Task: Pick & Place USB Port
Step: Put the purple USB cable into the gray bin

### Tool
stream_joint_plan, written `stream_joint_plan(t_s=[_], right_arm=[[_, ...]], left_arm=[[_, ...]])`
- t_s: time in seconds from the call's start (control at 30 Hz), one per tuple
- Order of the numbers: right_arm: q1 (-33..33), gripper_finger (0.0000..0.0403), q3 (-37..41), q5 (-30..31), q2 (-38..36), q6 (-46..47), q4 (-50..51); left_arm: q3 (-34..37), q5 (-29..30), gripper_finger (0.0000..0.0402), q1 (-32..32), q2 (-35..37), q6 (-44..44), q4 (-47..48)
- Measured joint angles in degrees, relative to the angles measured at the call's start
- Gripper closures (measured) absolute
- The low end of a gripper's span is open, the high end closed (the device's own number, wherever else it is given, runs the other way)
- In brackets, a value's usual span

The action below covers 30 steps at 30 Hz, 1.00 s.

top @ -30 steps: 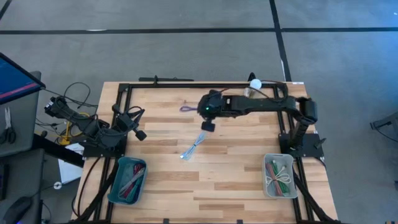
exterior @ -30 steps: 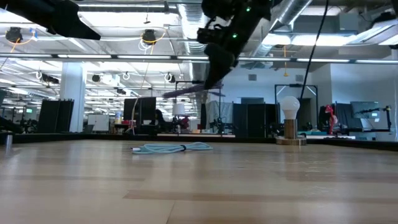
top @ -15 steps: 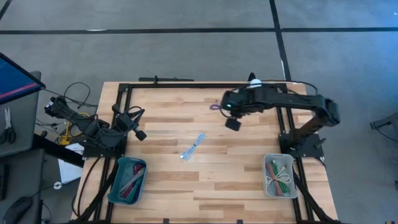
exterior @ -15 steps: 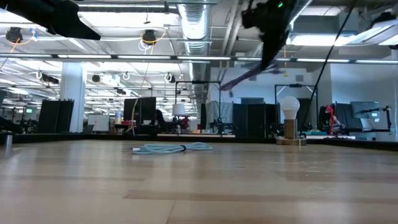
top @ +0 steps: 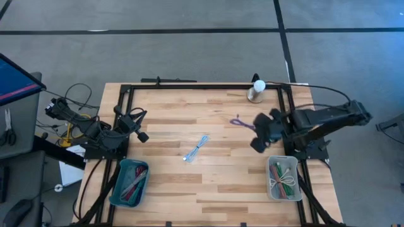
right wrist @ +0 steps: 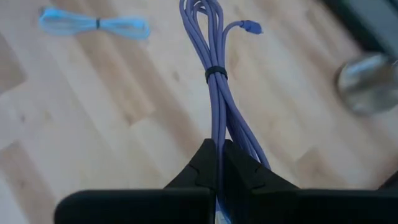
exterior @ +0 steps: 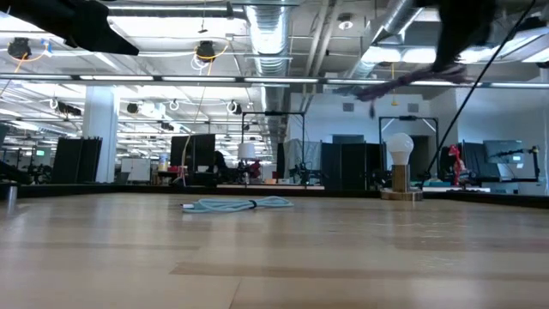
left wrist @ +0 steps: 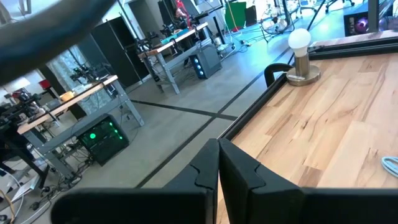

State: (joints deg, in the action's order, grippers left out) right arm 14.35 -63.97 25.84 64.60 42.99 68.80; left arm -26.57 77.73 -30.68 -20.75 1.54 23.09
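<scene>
Currently right gripper [right wrist: 217,163] pinches the purple USB cable [right wrist: 217,93]. Bundle extends straight out past the fingertips, above the table [top: 164,120].

Grey floor [top: 189,57] crossed by dark lines surrounds the wooden counter [top: 164,183]; beyond it, an open hall with exposed ceiling ducts [exterior: 266,30], strip lights [exterior: 146,79] and workbenches [left wrist: 68,99].

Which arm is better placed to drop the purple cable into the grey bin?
The right. The right gripper already holds the purple cable and hangs just beside the grey bin. The left gripper waits shut at the table's far side.
</scene>
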Motion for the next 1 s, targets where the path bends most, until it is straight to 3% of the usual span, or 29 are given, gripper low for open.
stream_joint_plan(t_s=[0.2,0.67,1.0], right_arm=[[10.58,0.0403,3.7,-1.34,-2.09,15.32,5.81],[34.9,0.0403,2.99,-15.69,-2.0,48.68,9.4],[47.24,0.0403,-5.17,-18.2,0.17,60.74,11.12]], left_arm=[[0.0,0.0,0.0389,0.0,0.0,0.0,0.0],[0.0,0.0,0.0389,0.0,0.0,0.0,0.0],[0.0,0.0,0.0389,0.0,0.0,0.42,-0.33]])
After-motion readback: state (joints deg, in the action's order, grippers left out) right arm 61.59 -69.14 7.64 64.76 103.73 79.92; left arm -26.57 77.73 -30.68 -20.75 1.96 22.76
